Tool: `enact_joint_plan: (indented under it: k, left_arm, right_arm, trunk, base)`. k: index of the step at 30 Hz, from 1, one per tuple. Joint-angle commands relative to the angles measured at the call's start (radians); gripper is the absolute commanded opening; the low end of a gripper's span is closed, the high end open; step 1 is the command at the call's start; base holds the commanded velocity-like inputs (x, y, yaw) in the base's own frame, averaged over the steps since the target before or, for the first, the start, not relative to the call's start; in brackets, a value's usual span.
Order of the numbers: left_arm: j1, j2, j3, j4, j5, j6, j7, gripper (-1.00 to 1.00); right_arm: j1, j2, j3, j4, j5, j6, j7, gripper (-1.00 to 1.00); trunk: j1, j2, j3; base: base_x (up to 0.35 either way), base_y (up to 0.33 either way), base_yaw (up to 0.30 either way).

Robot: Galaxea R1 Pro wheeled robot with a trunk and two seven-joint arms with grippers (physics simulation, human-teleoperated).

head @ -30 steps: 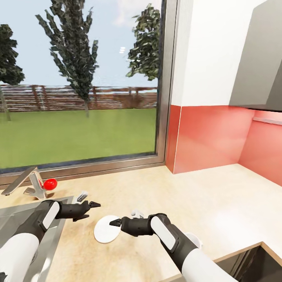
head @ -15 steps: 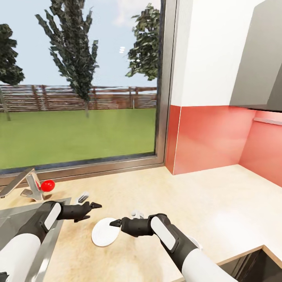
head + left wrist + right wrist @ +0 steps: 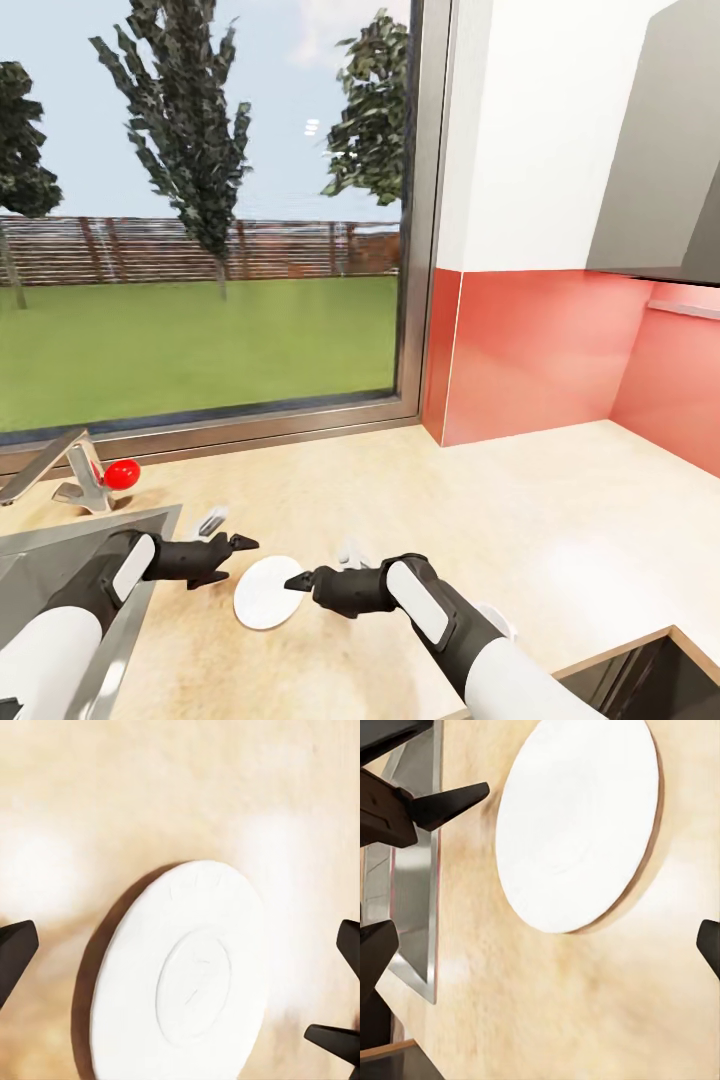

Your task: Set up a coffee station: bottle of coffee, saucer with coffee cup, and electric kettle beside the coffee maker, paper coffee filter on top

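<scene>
The white saucer lies flat on the tan countertop, just right of the sink. My left gripper hangs open over its far-left rim, and the saucer lies between the spread fingertips. My right gripper is open at the saucer's right rim, with the saucer ahead of its fingers. Neither gripper holds anything. The coffee maker, bottle of coffee, paper coffee filter and electric kettle are out of view. A white rounded thing shows behind my right forearm; I cannot tell whether it is the coffee cup.
A steel sink with a tap and a red knob sits at the left. Small pale pieces lie behind the grippers. A large window and a red backsplash bound the counter, whose front edge runs at lower right.
Both grippers have sunk a little toward the saucer, the left one more. The saucer has stayed put, and the view shifted slightly early on.
</scene>
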Motion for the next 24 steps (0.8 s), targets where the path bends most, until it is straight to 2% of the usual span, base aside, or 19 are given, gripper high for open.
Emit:
enact_joint_plan:
  k: [1, 14, 24]
  left_arm:
    - [0.0, 0.0, 0.004, 0.0, -0.005, 0.005, -0.006, 1.0]
    - [0.0, -0.006, 0.004, 0.018, -0.002, 0.006, -0.01, 1.0]
    - [0.0, -0.019, 0.004, 0.037, -0.004, 0.007, -0.041, 1.0]
  right_arm:
    - [-0.001, 0.0, 0.0, 0.001, 0.005, 0.002, 0.005, 1.0]
    - [-0.001, 0.0, 0.002, 0.003, 0.004, 0.002, 0.005, 1.0]
    - [-0.001, 0.0, 0.002, 0.003, 0.004, 0.002, 0.005, 1.0]
  trunk:
    - [0.0, -0.001, 0.0]
    - [0.0, -0.001, 0.0]
    - [0.0, -0.001, 0.0]
  base:
    - [0.0, 0.0, 0.0]
    - [0.0, 0.0, 0.0]
    - [0.0, 0.0, 0.0]
